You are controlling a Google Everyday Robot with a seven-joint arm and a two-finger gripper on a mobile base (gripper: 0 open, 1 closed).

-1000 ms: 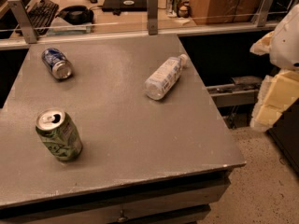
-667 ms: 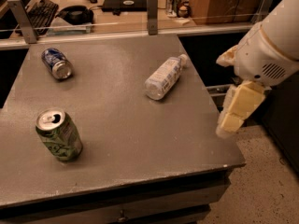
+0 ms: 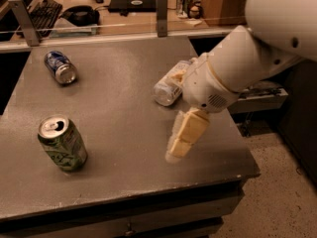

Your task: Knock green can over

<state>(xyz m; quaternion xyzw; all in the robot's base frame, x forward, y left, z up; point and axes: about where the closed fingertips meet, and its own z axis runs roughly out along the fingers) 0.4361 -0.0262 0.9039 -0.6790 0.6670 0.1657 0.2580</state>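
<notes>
The green can [image 3: 62, 143] stands upright near the front left of the grey table [image 3: 119, 118], silver top with its opening showing. My gripper [image 3: 180, 105] hangs over the table's right-middle part, well to the right of the can and apart from it. It is open and empty. One pale yellow finger [image 3: 186, 133] points down toward the table front. The other finger [image 3: 176, 76] lies over the clear bottle.
A blue can [image 3: 60, 67] lies on its side at the back left. A clear plastic bottle [image 3: 166, 89] lies on its side mid-right, partly hidden by my arm [image 3: 233, 68]. A railing and a desk with a keyboard stand behind the table. The floor is to the right.
My arm has swung left from beyond the table's right edge to over the table, nearer the bottle and the green can. The cans and the bottle have not moved.
</notes>
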